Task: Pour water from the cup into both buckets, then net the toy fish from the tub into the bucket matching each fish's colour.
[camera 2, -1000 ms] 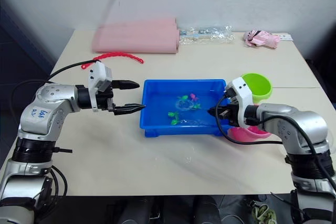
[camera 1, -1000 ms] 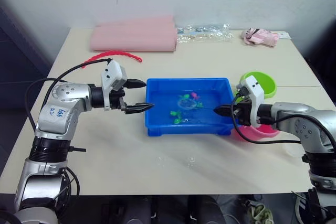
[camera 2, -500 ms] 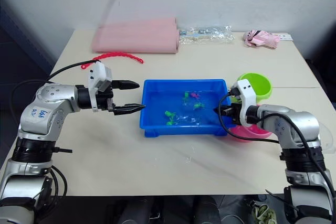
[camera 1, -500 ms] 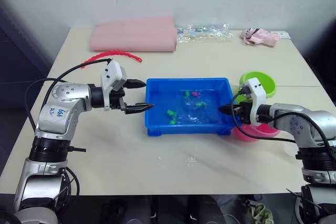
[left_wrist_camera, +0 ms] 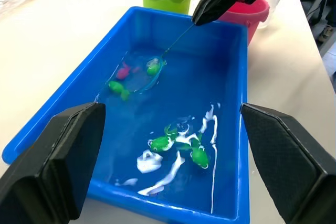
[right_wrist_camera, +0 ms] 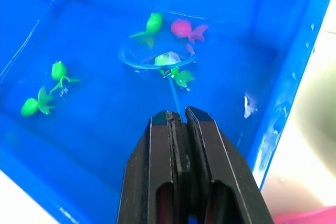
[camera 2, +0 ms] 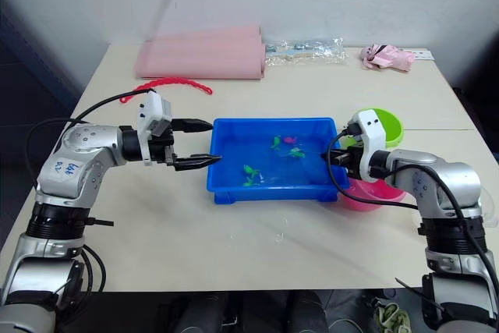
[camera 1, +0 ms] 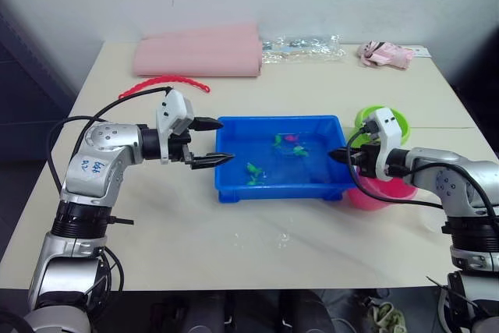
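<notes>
The right tool (right_wrist_camera: 176, 121) is clenched on the net (right_wrist_camera: 152, 56) handle, its hoop dipped in the tub (camera 1: 234, 190) among green and pink toy fish (right_wrist_camera: 186, 29). The left tool (camera 1: 212, 142) hangs released beside the tub's left rim. The green bucket (camera 1: 398, 118) and pink bucket (camera 1: 382, 193) stand just beside the tub on the counter (camera 1: 257, 232).

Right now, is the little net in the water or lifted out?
In the water: the net hoop lies submerged in the tub, held by the right claw.
</notes>
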{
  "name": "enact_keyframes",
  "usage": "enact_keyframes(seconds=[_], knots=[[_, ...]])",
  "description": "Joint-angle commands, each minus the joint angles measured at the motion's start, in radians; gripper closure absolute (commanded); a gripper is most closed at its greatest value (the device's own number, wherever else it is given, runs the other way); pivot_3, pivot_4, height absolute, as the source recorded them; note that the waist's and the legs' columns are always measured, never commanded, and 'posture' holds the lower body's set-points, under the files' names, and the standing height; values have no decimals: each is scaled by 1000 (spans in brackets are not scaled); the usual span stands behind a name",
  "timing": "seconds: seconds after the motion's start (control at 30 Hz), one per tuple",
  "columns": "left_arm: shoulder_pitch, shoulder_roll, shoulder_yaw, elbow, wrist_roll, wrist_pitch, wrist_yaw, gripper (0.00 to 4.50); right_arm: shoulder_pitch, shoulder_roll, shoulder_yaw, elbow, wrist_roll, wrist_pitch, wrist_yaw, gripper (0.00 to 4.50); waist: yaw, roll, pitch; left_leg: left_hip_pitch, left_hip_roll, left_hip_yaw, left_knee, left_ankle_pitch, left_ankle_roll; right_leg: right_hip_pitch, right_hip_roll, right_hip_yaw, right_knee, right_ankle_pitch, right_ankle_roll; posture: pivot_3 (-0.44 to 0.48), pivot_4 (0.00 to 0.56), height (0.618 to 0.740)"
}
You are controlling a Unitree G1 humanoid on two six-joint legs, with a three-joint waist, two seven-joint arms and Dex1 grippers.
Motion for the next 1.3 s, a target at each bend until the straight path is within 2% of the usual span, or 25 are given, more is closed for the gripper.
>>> enact_keyframes(seconds=[0.03,0.33,0.63,0.83,1.13,1.2,1.3], knots=[[-20,8,7,-8,-4,-22,-10,26,18,-6,-43,-69,32,55,-8,4500,0,0,0,0,0,0,0,0,0,0,0,0,0,0,0,0,150,738],[-14,9,5,-16,-2,-22,-11,26,8,36,-143,-118,102,207,-71,4500,1,0,0,0,0,0,0,0,0,0,0,0,0,0,0,0,150,738],[-22,6,2,-16,0,-25,-12,26,22,4,-107,-123,21,47,-48,4500,1,0,0,0,0,0,-1,0,0,0,0,0,-1,0,0,0,150,738],[-40,-13,-8,1,-1,-34,-16,26,106,-42,-69,-227,-51,-145,2,4500,2,0,0,0,0,1,-2,0,0,-1,0,0,-1,0,0,0,150,738],[-139,-96,-51,122,6,-80,-52,26,308,-85,-119,-458,-128,-321,-7,4500,8,0,0,0,0,0,-1,0,0,0,0,0,-2,0,0,0,150,738],[-156,-109,-57,148,12,-90,-55,26,321,-86,-125,-463,-133,-339,-6,4500,4,0,0,0,-1,1,-1,0,0,0,0,0,-2,0,0,0,150,738],[-214,-174,-82,223,9,-114,-82,26,445,-73,-244,-621,-106,-323,-33,4500,11,0,0,0,0,0,-2,0,0,0,0,0,-1,0,0,0,150,738]])
